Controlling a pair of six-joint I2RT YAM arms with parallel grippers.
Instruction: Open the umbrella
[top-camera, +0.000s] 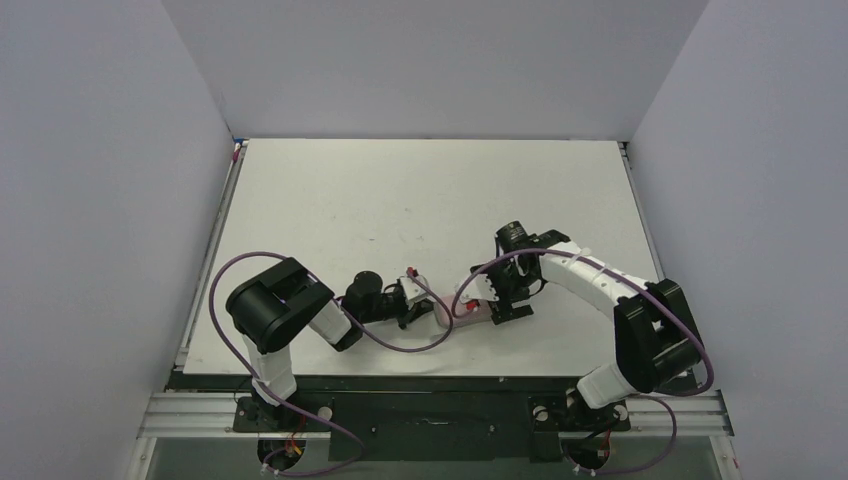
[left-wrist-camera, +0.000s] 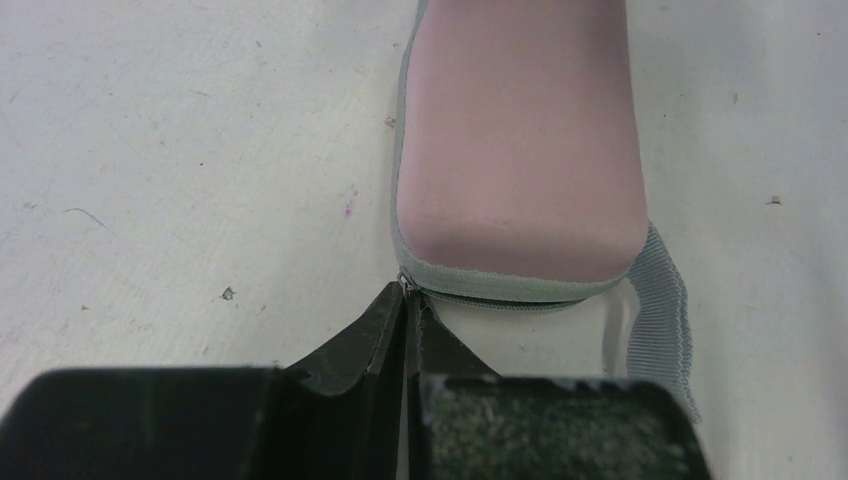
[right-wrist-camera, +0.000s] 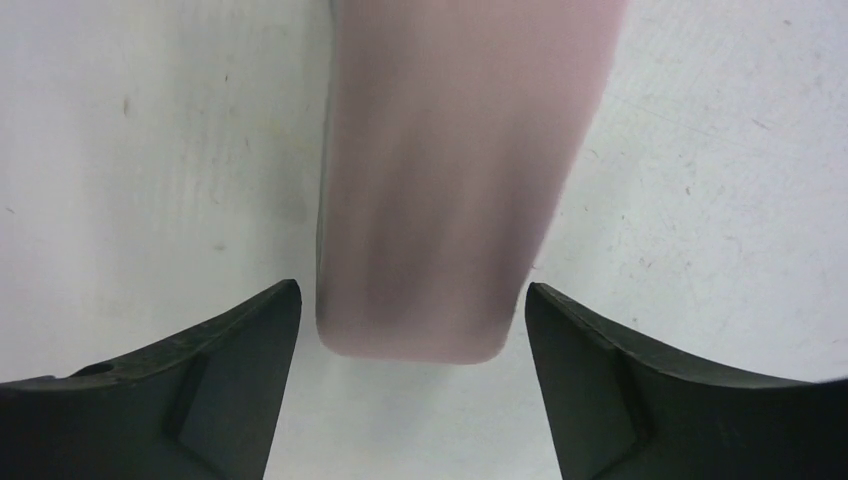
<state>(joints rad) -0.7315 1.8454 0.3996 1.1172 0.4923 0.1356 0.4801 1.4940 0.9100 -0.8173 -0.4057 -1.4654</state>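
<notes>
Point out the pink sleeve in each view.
Top external: pink sleeve low centre, between left gripper and right gripper, mostly hidden.
Left wrist: sleeve upper centre, its end at the shut left gripper's tips.
Right wrist: sleeve top centre, blurred, inside the open right gripper.
Shared landmark: the white table.

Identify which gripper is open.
The right gripper: its fingers stand wide apart either side of one end of the pink sleeve; the left gripper is pinched shut at the other end.

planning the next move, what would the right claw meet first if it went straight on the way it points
The pink sleeve: its near end sits just ahead, between the fingers of the open right claw, though the claw's height above it is unclear.
</notes>
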